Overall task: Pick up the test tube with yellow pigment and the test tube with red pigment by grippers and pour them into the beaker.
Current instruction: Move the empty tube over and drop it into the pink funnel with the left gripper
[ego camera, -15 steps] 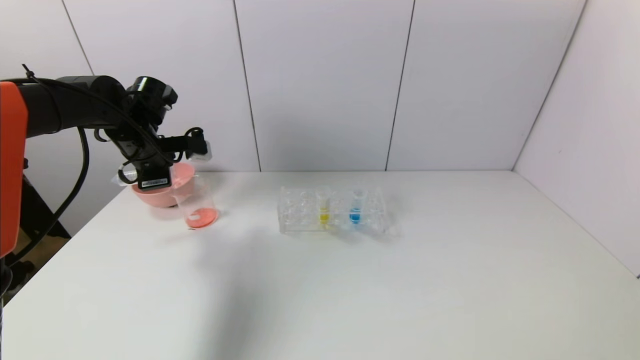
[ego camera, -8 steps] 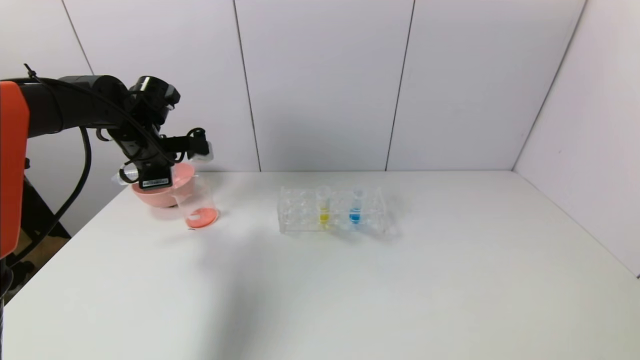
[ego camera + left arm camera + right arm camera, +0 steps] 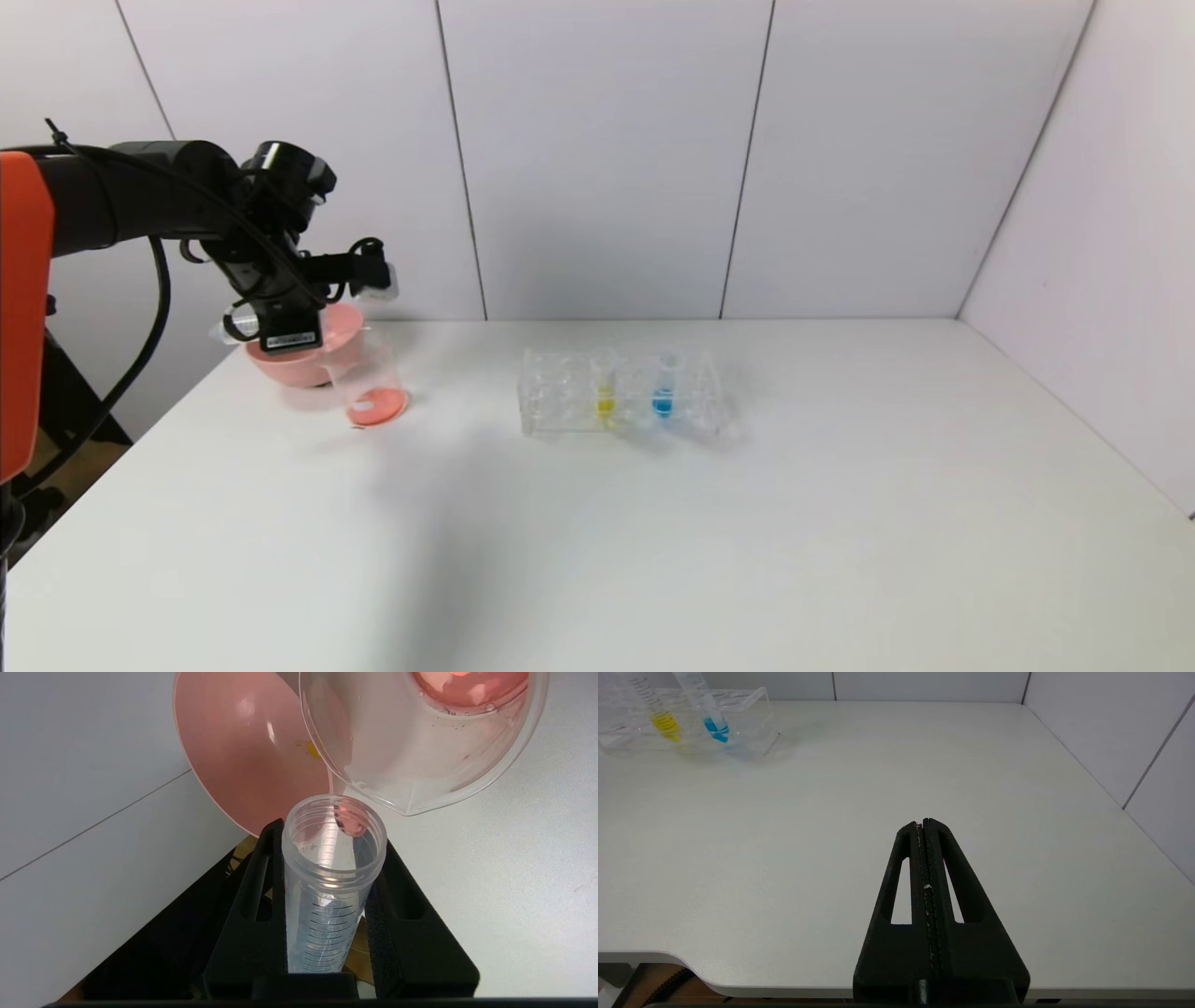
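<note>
Left tool (image 3: 334, 858) held still (gripping emptied tube (image 3: 332, 882)).

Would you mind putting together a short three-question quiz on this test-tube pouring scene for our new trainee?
1. True or false: the yellow test tube stands in the clear rack.
2. What does the left gripper hold? A) a blue tube B) a nearly emptied test tube tipped toward the beaker C) the pink bowl
3. Fill in: the liquid lying in the beaker is ____.

Key
1. True; the blue tube stands beside it.
2. B; only a red drop clings at the tube's mouth.
3. Red. The right gripper is shut, empty, above bare table.
</note>
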You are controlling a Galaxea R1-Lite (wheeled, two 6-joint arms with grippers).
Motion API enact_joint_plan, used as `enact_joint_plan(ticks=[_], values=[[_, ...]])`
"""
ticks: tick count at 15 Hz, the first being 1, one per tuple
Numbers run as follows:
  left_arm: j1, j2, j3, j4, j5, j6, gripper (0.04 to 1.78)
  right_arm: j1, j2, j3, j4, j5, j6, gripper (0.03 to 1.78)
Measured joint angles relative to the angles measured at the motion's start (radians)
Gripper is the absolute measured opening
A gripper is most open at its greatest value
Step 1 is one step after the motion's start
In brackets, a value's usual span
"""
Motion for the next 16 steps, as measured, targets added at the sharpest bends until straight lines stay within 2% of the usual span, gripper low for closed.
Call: enact_joint_plan(ticks=[5, 8, 12, 16], values=[[0.004, -0.027, 0.0, -0.047, 0.0, -0.066, 0.48, 0.0, 0.0, 0.0, 0.0, 0.0, 0.0, 0.11], [0.023, -0.069, 0.0, -0.1, -0.023, -0.265, 0.48, 0.0, 0.0, 0.0, 0.0, 0.0, 0.0, 0.11], [0.107, -0.125, 0.0, -0.187, -0.093, -0.587, 0.48, 0.0, 0.0, 0.0, 0.0, 0.0, 0.0, 0.11], [0.169, -0.16, 0.006, -0.46, -0.136, -0.852, 0.48, 0.0, 0.0, 0.0, 0.0, 0.0, 0.0, 0.11]])
